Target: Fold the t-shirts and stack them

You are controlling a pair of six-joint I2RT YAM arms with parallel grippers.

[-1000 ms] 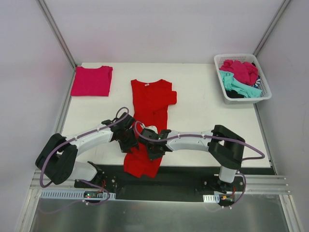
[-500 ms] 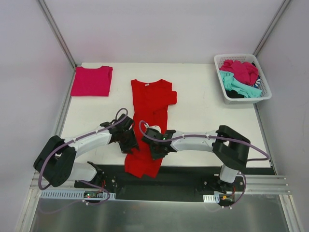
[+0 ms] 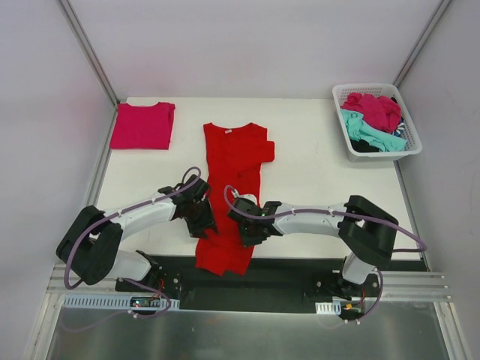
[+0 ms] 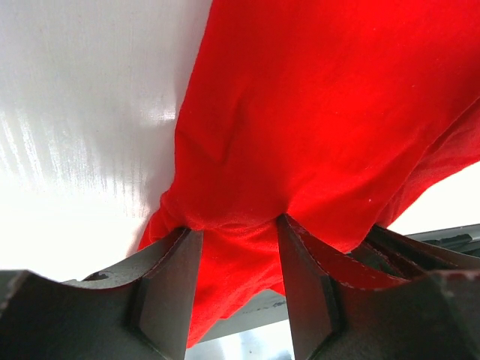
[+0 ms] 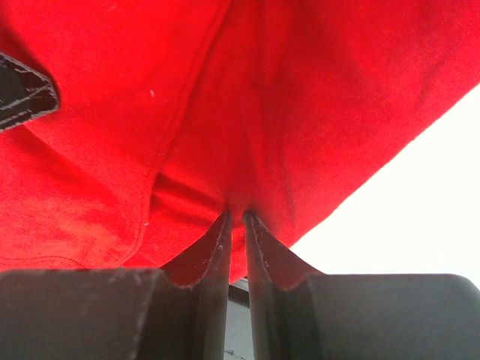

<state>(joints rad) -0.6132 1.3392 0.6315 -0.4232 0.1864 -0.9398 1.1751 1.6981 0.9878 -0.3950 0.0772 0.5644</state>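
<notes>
In the overhead view, the middle of the red t-shirt [image 3: 234, 154] is covered by the left gripper [image 3: 202, 225], whose fingertips show against the shirt, and the right gripper [image 3: 249, 234]. In both wrist views the shirt is cut off by the picture edges. A dark patch [image 5: 22, 94] at the left edge of the right wrist view is cropped and cannot be identified. In the basket [image 3: 341, 94], a dark shirt [image 3: 365, 147] is largely buried under a teal shirt [image 3: 369, 133].

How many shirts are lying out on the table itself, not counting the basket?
2. The red t-shirt lies in the middle; the pink t-shirt lies folded at the far left corner. The basket holds a heap of more, its count unclear.
</notes>
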